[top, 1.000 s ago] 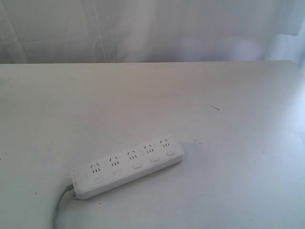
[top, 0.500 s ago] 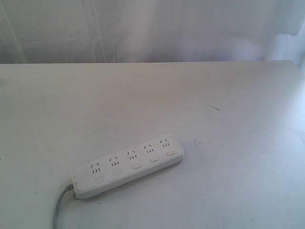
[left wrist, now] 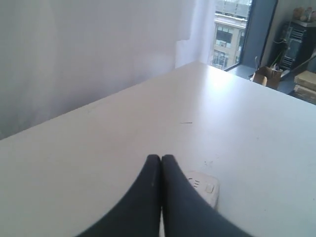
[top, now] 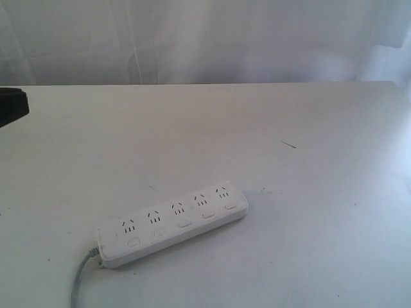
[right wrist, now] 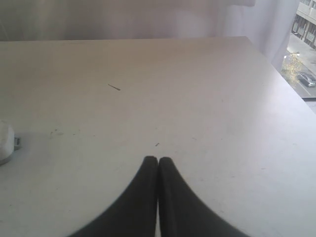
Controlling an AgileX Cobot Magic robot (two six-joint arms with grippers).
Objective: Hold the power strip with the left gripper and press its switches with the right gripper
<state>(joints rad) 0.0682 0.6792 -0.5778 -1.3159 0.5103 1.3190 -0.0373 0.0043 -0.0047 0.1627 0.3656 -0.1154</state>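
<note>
Power strip (top: pixel 172 224) untouched; left fingers (left wrist: pixel 142 200), right fingers (right wrist: pixel 140 197) closed.

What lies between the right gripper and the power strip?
Only bare table with tiny specks between the right gripper and the power strip; the right wrist view shows it.

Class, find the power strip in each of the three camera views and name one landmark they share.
Exterior view: the power strip lies diagonally, low and left of centre.
Left wrist view: one rounded end shows just beyond the shut left gripper.
Right wrist view: only an end tip, cut off at the picture's edge.
Shared landmark: the short dark mark on the table, in all three.
</note>
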